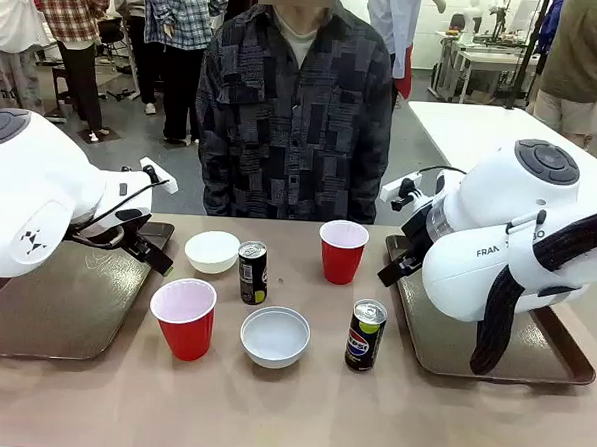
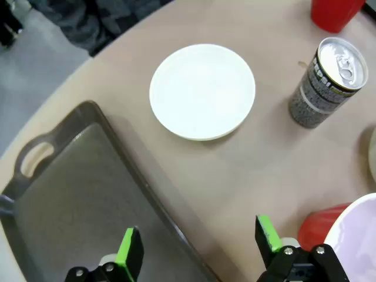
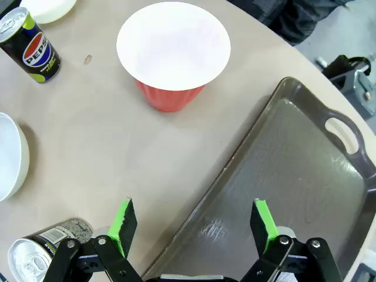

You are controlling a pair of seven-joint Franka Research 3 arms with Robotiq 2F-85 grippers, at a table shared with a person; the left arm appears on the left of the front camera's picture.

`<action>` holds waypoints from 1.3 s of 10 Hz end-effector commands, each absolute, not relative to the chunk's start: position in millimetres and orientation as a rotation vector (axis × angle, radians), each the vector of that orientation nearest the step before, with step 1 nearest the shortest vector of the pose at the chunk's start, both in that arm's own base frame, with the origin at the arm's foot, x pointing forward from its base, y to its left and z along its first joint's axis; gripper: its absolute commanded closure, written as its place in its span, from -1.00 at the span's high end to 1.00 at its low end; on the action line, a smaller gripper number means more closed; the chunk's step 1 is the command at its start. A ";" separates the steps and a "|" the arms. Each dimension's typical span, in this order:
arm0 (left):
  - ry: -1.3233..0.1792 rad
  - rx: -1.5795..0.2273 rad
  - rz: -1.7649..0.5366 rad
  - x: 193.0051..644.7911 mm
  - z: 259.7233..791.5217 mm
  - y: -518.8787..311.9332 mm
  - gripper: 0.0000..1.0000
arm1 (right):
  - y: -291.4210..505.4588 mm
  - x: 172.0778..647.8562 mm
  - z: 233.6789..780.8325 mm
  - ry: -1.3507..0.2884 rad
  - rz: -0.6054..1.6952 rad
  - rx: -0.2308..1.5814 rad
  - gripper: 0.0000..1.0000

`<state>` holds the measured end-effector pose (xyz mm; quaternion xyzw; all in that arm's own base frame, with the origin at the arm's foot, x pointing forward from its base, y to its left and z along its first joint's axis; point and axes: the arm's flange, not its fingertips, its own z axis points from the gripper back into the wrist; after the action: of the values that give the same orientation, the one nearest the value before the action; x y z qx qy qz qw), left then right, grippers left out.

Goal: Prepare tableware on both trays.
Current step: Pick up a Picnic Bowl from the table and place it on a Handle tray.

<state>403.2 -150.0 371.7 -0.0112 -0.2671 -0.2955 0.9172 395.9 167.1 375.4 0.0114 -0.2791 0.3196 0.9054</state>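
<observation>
While the left claw (image 2: 197,232) gapes, a bowl (image 2: 202,91) sits beside a tray (image 2: 76,194).

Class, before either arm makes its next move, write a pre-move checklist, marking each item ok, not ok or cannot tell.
1. Left jaws open, holding nothing: ok.
2. Right jaws open, holding nothing: ok.
3. Left tray and right tray, visible surfaces bare: ok.
4. Tray parts behind the left arm and right arm: cannot tell.
5. Two cups, two bowls, two cans upright on the table: ok.
6. Tableware on trays: not ok.
</observation>
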 end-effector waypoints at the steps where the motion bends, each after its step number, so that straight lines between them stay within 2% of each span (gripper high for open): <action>1: -0.550 -0.023 -0.608 403.1 371.6 -150.1 1.00 | 167.1 395.9 375.4 -0.577 0.660 0.024 1.00; 12: -0.550 -0.023 -0.608 403.1 371.7 -150.1 1.00 | 167.1 395.9 375.4 -0.577 0.660 0.023 1.00; 13: -0.594 -0.041 -0.648 375.9 403.2 -138.2 1.00 | 168.8 372.1 404.5 -0.615 0.693 -0.027 1.00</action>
<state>402.9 -150.6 379.9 -0.0110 -0.2745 -0.2991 0.9138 394.8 168.5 383.3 0.0062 -0.2862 0.3265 0.9008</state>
